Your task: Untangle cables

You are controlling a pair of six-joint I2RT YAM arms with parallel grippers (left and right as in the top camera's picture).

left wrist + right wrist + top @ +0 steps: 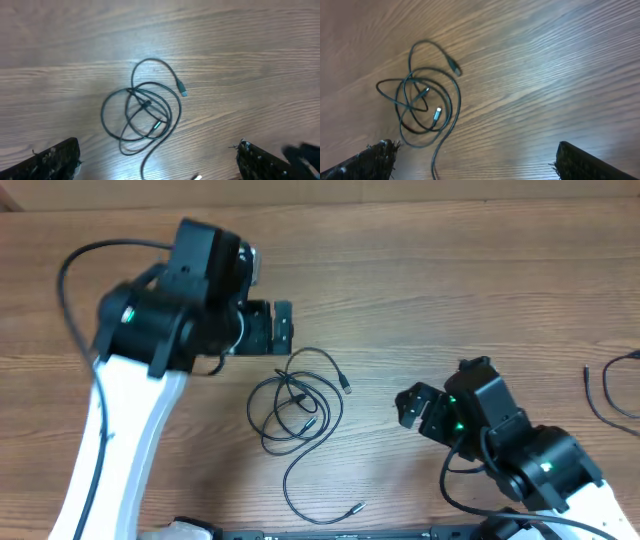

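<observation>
A loose tangle of thin black cables (298, 405) lies on the wooden table, with one tail running toward the front edge and ending in a silver plug (357, 507). My left gripper (272, 327) hovers open just up and left of the tangle; in its wrist view the cables (142, 112) lie ahead of the wide-apart fingers (55, 160). My right gripper (405, 406) stands open to the right of the tangle. Its wrist view has the cables (422, 100) at the left, beyond the gripper (475, 150). Neither gripper touches a cable.
Another thin black cord (600, 395) lies apart at the table's far right edge. The left arm's own thick cable (70, 290) loops at the far left. Bare wood (450, 280) stretches behind both grippers.
</observation>
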